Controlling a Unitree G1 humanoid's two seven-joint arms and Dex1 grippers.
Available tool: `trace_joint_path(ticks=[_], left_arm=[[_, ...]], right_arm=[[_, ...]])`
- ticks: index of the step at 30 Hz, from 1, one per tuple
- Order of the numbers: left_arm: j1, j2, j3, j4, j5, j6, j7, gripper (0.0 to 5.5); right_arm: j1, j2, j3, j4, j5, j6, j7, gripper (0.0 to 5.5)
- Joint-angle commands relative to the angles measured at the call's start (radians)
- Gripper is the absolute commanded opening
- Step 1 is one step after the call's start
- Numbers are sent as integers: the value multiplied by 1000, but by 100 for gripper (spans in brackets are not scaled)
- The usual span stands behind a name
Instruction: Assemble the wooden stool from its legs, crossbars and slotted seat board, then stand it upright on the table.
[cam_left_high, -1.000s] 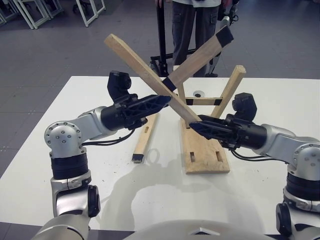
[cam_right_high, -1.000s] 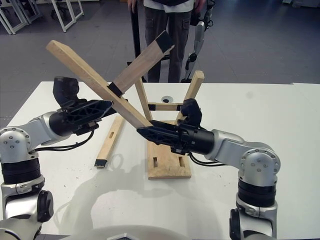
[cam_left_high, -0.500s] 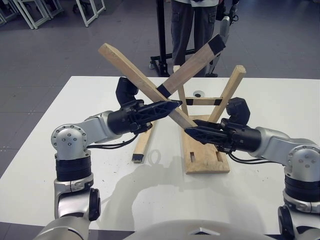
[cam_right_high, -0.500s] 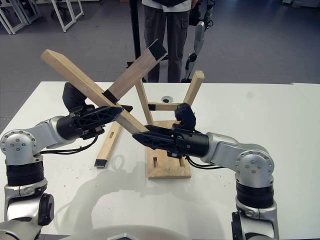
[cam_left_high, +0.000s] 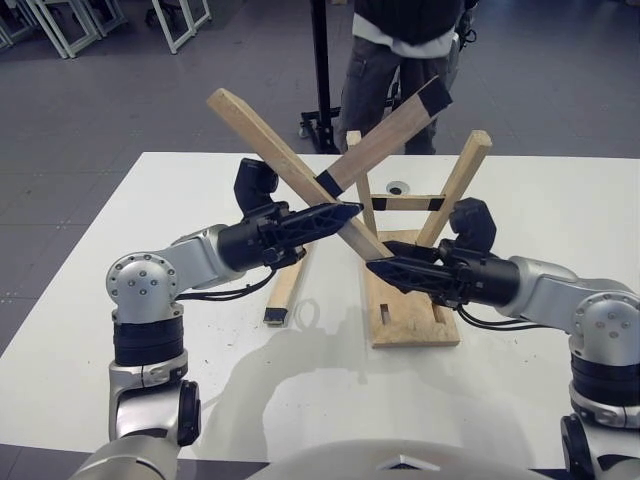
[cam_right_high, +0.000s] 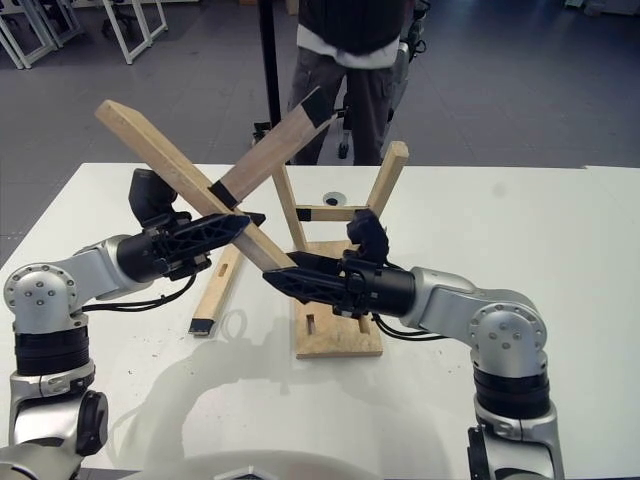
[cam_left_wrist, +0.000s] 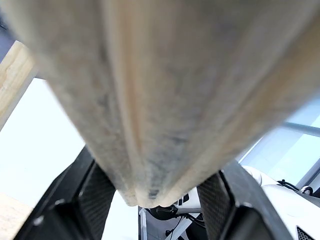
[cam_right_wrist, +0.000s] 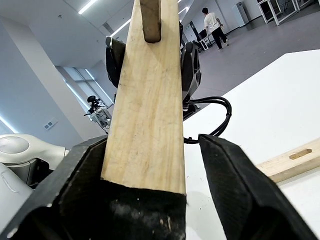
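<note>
White table (cam_left_high: 570, 200) in a grey-floored hall: two grippers have a stool leg with a crossbar joined to it aloft at mid-table.

The left gripper (cam_left_high: 345, 210) pinches the wood near the joint, its fingers (cam_left_wrist: 95, 195) pressed to either side. The right gripper (cam_left_high: 378, 266) is opening its fingers (cam_right_wrist: 235, 195) around the leg's lower end, just above the slotted seat board (cam_left_high: 412, 330). The board lies flat around the middle of the table. An upright leg frame (cam_left_high: 455, 180) with its crossbar (cam_left_high: 405, 202) rises from the board, partly masked by the raised leg. A loose bar (cam_left_high: 288, 275) lies on the table toward the left edge, its far end under the left gripper. A round port (cam_left_high: 398, 187) sits near the far edge, and a black stand (cam_left_high: 320, 60) is on the floor beyond.
</note>
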Motion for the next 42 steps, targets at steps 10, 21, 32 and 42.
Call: trace_joint_path(ticks=[10, 21, 32, 42], left_arm=[[12, -12, -5, 88, 258, -175, -11, 206], [126, 49, -211, -9, 723, -551, -272, 206], [239, -5, -383, 4, 904, -784, -443, 206], [281, -68, -423, 114, 1025, -971, -453, 206]], right_arm=[[5, -113, -76, 49, 9, -5, 25, 548], [170, -473, 251, 242, -962, -355, 126, 550], [145, -358, 249, 313, -1160, -415, 129, 550], [143, -341, 240, 288, -1194, -391, 173, 550]])
